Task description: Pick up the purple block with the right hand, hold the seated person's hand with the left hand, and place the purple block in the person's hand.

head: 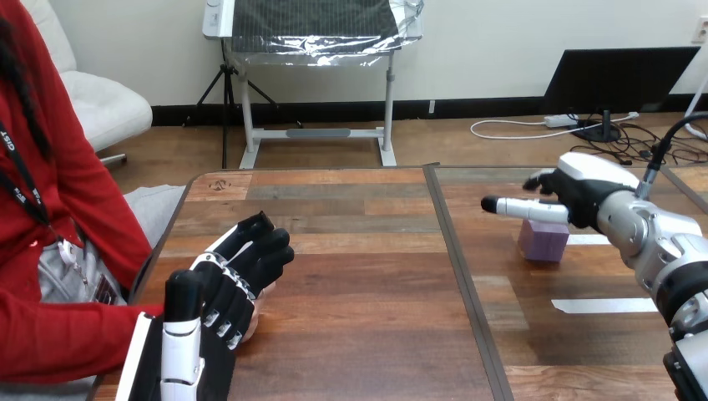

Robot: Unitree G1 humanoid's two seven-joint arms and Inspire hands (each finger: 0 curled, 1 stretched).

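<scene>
risk lies with the right robot hand (584, 196), released just above the purple block (543, 241) resting on the desk (359, 251): an off-centre close could nudge it away, while the left robot hand (230, 280) covers the person's hand (261, 307), grip impossible to tell.

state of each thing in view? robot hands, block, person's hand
left robot hand: lying over the person's hand; grip cannot be told.
right robot hand: open, above the purple block, not gripping it.
purple block: resting on the table, not lifted.
person's hand: near the table's left edge, mostly covered.
</scene>
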